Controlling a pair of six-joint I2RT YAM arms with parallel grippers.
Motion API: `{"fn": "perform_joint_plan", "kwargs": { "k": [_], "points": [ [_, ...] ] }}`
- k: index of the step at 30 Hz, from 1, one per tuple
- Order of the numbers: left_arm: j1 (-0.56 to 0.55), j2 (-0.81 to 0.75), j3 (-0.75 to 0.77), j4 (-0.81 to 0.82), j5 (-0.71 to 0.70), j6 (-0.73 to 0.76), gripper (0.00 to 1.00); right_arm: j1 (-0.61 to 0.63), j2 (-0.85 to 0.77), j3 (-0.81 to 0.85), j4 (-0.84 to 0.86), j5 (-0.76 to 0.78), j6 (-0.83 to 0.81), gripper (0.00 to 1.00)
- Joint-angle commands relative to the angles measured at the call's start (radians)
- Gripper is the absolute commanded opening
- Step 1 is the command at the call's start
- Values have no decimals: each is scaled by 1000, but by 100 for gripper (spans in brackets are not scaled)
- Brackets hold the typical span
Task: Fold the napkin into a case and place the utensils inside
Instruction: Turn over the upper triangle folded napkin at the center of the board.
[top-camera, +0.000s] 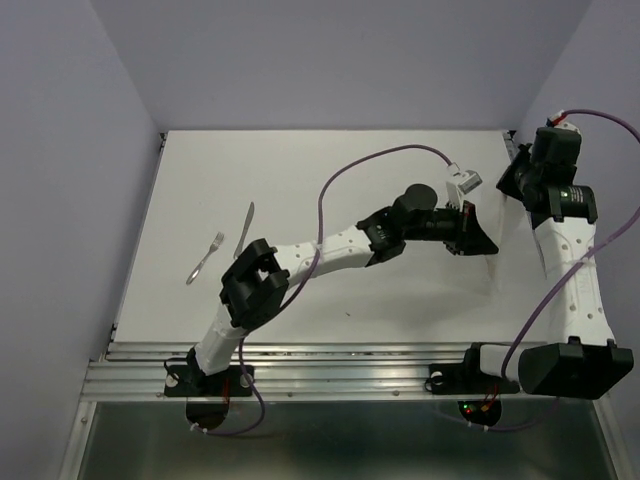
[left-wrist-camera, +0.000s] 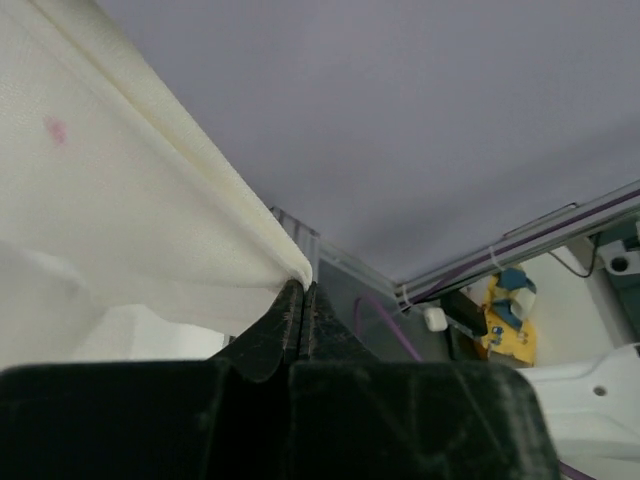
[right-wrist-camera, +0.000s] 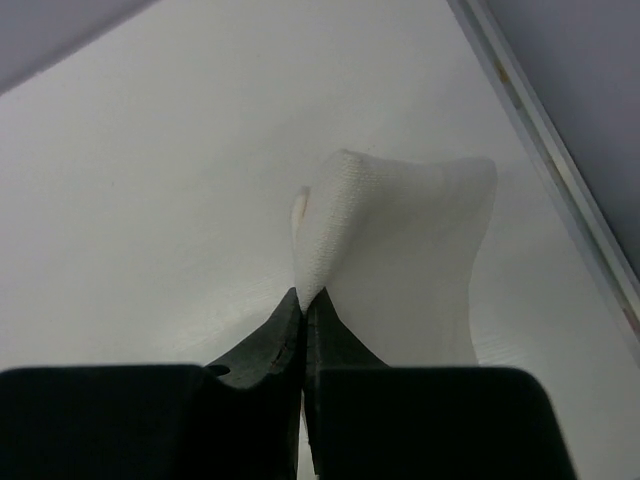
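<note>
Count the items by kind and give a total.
fork: 1
knife: 1
napkin: 1, pinched by left claw and right claw
Total: 3

Cannot trace the napkin (left-wrist-camera: 120, 200) from above, white on the white table (top-camera: 300, 160) near its right edge; in the left wrist view, cut off by the left and top edges, with the pinched corner lost between the closed fingertips of the left gripper (left-wrist-camera: 303, 292). Likewise lost behind the right gripper (right-wrist-camera: 303, 300) in its own view: the near hem, and from above the fingers themselves, tucked under the wrist. Cannot count tines on the fork (top-camera: 205, 258) beside the knife (top-camera: 245, 228), too small.
</note>
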Motion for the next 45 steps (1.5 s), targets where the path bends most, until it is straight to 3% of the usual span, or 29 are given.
{"fn": "perform_joint_plan", "kwargs": {
  "k": [1, 3, 4, 7, 8, 11, 18, 45],
  "points": [
    [-62, -77, -140, 307, 291, -199, 0, -14, 89, 181, 66, -13, -131, 1],
    [-53, -108, -247, 447, 296, -273, 0, 20, 143, 179, 69, -50, -141, 1],
    [-40, -117, -365, 606, 297, -354, 0, 82, 164, 176, 83, -67, -147, 1],
    [-7, -134, -585, 871, 268, -480, 0, 225, 290, 162, 119, 21, -151, 1],
    [16, -134, -632, 921, 260, -500, 0, 295, 326, 153, 136, 29, -147, 1],
    [49, -145, -807, 1081, 233, -543, 0, 356, 465, 138, 225, -19, -99, 1],
    [125, -270, -1057, 1087, 130, -494, 0, 422, 601, 142, 334, -138, -29, 1],
    [203, -269, -1245, 1273, 47, -614, 0, 540, 793, 233, 391, -270, 11, 1]
  ]
}}
